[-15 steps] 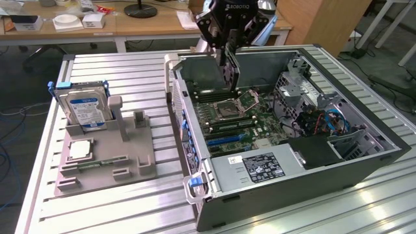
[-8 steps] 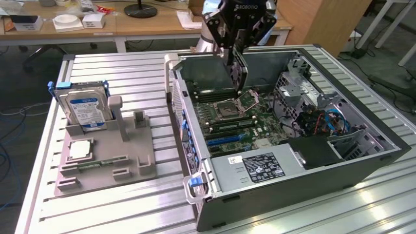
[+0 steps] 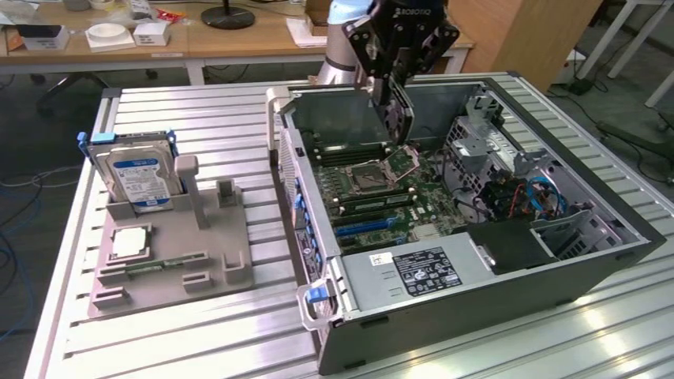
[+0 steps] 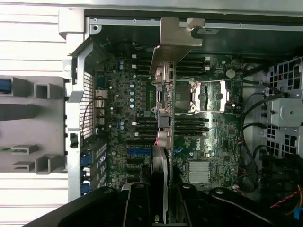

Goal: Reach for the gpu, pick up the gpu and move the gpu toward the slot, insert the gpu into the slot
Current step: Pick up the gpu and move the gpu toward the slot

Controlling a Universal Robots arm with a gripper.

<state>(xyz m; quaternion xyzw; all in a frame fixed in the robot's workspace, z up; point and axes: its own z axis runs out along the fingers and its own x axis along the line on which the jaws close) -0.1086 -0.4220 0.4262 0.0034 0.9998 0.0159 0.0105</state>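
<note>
My gripper [image 3: 392, 83] hangs over the open computer case [image 3: 589, 272], shut on the gpu [image 3: 400, 126]. The card hangs upright below the fingers, its lower end just above the green motherboard [image 3: 421, 197] near the processor socket. In the wrist view the gpu [image 4: 163, 118] shows edge-on, with its silver bracket [image 4: 174, 42] at the far end and the black fingers [image 4: 137, 203] on either side of it. Long black slots [image 4: 142, 126] lie on the board beside the card's edge, with a blue one [image 4: 138, 151] close by. The card is not seated in any of them.
A hard drive [image 3: 137, 174] stands in a grey fixture [image 3: 169, 260] at the exterior view's left. Inside the case are the processor socket [image 3: 381, 170], a power supply [image 3: 421, 270], drive cages and cables [image 3: 526, 197]. A cluttered desk [image 3: 158, 39] stands behind.
</note>
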